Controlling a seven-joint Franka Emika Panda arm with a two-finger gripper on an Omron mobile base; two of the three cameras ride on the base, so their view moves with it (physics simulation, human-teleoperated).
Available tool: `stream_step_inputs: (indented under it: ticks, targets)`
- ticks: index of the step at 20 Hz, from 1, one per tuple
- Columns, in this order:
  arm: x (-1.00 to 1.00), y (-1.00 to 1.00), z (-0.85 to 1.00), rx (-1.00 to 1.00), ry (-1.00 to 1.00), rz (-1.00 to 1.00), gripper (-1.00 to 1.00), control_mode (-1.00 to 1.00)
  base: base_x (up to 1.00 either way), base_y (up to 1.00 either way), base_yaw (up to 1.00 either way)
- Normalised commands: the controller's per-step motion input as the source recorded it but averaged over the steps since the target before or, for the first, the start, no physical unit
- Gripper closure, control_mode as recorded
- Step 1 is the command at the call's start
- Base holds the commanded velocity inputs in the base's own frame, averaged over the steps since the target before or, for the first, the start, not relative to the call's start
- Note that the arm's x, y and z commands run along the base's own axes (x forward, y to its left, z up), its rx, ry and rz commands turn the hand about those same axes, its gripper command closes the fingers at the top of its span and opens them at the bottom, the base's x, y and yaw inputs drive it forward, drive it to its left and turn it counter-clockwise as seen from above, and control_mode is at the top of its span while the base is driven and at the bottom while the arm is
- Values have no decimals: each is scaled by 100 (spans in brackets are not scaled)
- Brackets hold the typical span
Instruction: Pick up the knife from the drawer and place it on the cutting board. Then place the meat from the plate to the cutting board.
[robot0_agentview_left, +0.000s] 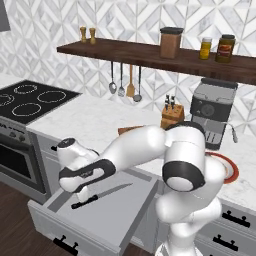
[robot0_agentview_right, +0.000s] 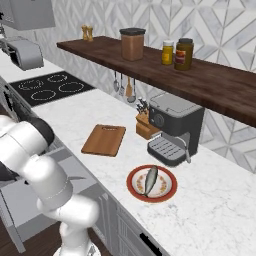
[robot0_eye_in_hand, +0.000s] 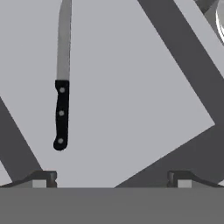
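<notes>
Grey and flat, the inside of the open drawer (robot0_agentview_left: 110, 215) is lying directly beneath the gripper (robot0_eye_in_hand: 112, 177), whose two dark tips are standing as wide apart as they go and gripping nothing. The knife (robot0_eye_in_hand: 62, 83) is resting loose on the drawer floor, ahead of the gripper and off toward the left tip, not between the jaws and not touching either of them. In the left base view the hand is hovering just above the handle end of the knife (robot0_agentview_left: 101, 195), with the blade pointing away toward the drawer's inner side.

By my reading, nothing of the task is finished yet: the drawer is already pulled out, but the knife is not yet lifted, and the gripper is probably lining up for the pick. The cutting board (robot0_agentview_right: 104, 139) is sitting bare on the counter, well away from the gripper, up and behind it. The meat (robot0_agentview_right: 150, 180) is lying on the plate (robot0_agentview_right: 135, 193), farther along the counter again, beyond the board from the tool. So both placements are remaining.

The knife is looking slim, with a black riveted handle and a narrow grey steel blade; it is lying flat, so the grip will likely need the tips coming down on either side of the thin handle. The meat is appearing as a small silvery fish shape, tapering at both ends.
</notes>
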Motion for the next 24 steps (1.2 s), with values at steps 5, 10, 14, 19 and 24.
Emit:
stream_step_inputs:
  ticks: [5, 10, 14, 19, 24]
  targets:
    - [2, -8, -30, -1, -15, -16, -100, -100, 0, 0, 0]
    - [5, -11, -33, -1, -4, -23, -100, -100, 0, 0, 0]
    - [21, 0, -20, 0, 1, -20, -100, -100, 0, 0, 0]
    - [36, 0, -17, 0, 2, -4, -100, -100, 0, 0, 0]
    - [27, 0, -32, -1, 3, -4, -100, -100, 0, 0, 0]
